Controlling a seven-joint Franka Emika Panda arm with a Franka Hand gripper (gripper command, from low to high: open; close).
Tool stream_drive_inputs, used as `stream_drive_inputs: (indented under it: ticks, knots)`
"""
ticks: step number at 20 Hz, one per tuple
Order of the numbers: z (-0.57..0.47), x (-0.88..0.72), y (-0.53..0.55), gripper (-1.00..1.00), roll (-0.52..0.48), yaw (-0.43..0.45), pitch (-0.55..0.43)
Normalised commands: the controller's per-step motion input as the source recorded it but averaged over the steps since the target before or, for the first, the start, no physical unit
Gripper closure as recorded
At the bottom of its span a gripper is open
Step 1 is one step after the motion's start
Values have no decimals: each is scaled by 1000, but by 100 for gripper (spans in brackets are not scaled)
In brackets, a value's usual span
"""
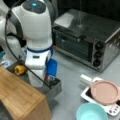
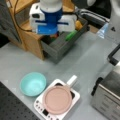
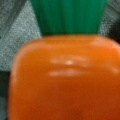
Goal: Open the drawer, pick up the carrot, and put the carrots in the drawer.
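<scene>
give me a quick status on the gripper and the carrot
Gripper down inside the open drawer. Carrot fills wrist view, right at the gripper. Green vegetable and yellow item also in drawer.

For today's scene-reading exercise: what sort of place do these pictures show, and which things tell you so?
Probably a mock kitchen set up on a lab bench: a silver toaster oven, a pink pan on a small white cooktop, and a robot arm working over an open drawer.
</scene>
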Motion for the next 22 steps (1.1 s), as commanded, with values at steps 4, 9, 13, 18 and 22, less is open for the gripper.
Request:
stream_drive_inputs:
  ticks: [4, 9, 13, 18, 22]
  knots:
    - [-64, 37, -161, 100, 7, 684, -41]
    - [-106, 66, -9, 100, 45, 563, -67]
    - [-225, 79, 88, 100, 150, 385, -118]
    - [-105, 84, 5, 100, 160, 387, -75]
    - [7, 68, -58, 100, 177, 327, -46]
